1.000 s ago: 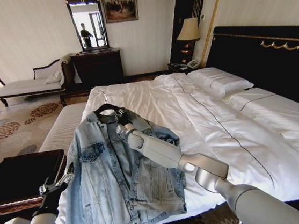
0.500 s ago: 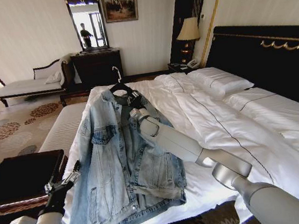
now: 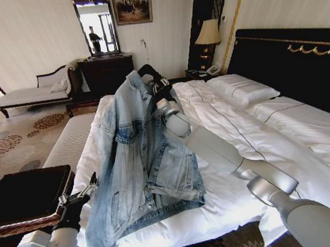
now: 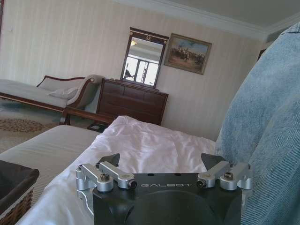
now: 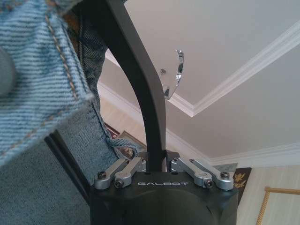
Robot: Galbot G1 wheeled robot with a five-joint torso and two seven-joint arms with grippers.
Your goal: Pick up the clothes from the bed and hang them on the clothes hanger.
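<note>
One denim jacket (image 3: 139, 162) hangs from our right gripper (image 3: 160, 91), which is clamped on the black clothes hanger (image 5: 140, 93) and held high over the far left part of the bed (image 3: 239, 145). We see the hanger's silver hook (image 5: 178, 72) above the gripper and the jacket's hem trailing onto the white sheet. Our left gripper (image 4: 161, 161) waits low at the bed's near left edge, jaws apart, just beside the jacket.
</note>
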